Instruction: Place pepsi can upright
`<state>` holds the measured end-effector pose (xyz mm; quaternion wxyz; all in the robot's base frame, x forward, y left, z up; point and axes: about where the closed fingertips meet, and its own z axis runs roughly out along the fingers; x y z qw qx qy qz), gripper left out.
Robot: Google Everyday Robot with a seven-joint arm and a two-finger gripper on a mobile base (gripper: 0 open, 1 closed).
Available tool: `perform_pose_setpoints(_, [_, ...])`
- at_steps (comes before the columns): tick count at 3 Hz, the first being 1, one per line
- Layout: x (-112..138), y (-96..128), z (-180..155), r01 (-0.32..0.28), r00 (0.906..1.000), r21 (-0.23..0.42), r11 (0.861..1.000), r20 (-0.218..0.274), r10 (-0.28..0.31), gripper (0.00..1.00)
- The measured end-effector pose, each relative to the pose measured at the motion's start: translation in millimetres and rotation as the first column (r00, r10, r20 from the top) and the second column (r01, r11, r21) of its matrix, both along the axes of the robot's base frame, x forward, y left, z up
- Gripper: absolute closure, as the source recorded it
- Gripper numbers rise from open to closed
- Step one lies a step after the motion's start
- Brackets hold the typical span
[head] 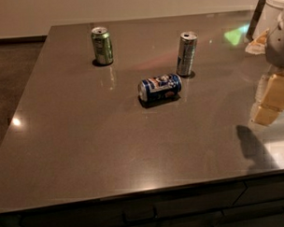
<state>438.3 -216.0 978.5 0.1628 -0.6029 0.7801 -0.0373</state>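
Mid desk [87,150], the pepsi can [160,88] lies sideways; the gripper [279,46] at the far right edge — it is open.

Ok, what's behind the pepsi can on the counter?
Just behind the pepsi can, rightward, a slim silver can stands upright; a green can stands farther back left. It covers only the counter beneath it. The gripper is at the right edge.

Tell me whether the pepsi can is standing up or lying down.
The pepsi can lies on its side on the counter, silver end facing left. The gripper hangs at the right edge, apart from it.
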Motion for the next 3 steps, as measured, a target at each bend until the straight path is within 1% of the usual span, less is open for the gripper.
perform_pose_setpoints(1, [0,0,0,0.0,1.0,0.0,1.0,0.0,0.0,0.0])
perform_pose_setpoints(2, [7,5,1,-0.02,0.9998,0.005,1.0,0.006,0.02,0.0])
perform_pose_setpoints(3, [35,22,-9,-0.069,0.9976,0.013,0.998,0.013,0.068,0.0])
